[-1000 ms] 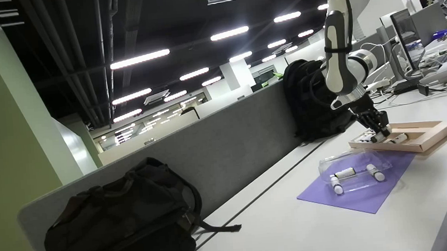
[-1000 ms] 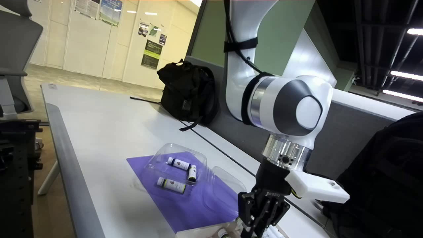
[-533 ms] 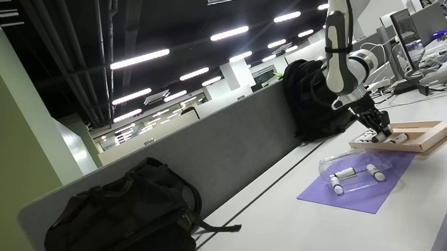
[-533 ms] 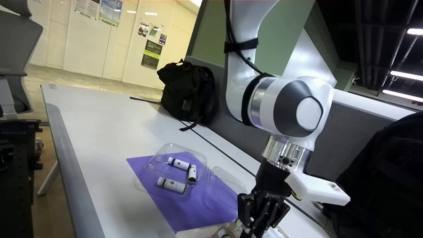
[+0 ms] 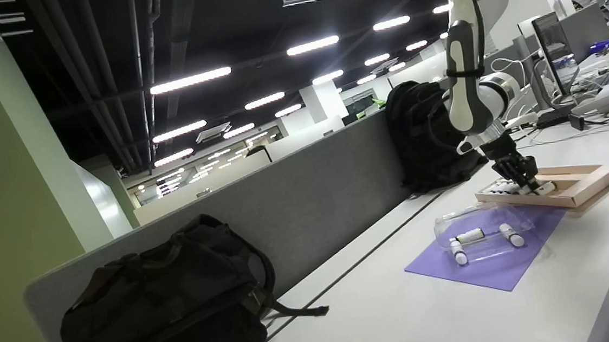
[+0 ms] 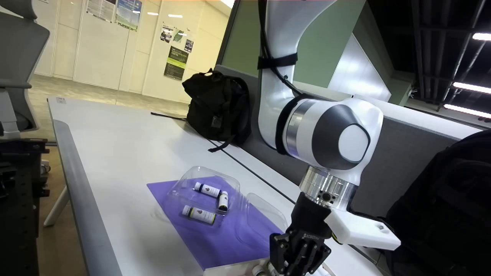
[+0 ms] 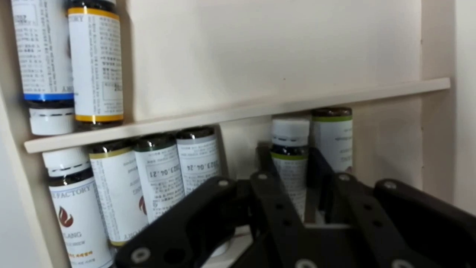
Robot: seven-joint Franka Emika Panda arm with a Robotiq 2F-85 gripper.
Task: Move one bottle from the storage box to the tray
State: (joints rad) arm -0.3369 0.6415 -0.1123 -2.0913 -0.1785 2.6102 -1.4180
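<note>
Wrist view, right of centre: gripper (image 7: 290, 155) closed on a green-banded bottle (image 7: 290, 173). In an exterior view, at right, its tips reach inside the tray (image 5: 598, 186).

Bottles (image 5: 470, 235) in box (image 6: 234, 205) and tray (image 5: 600, 184)

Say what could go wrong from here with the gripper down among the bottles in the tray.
The gripper straddles one bottle with a neighbouring bottle close beside it; opening wide might knock the neighbour. The straddled bottle's cap lies near the wooden divider of the tray and could catch. Whether that bottle is gripped is unclear; backing away might drag it.
</note>
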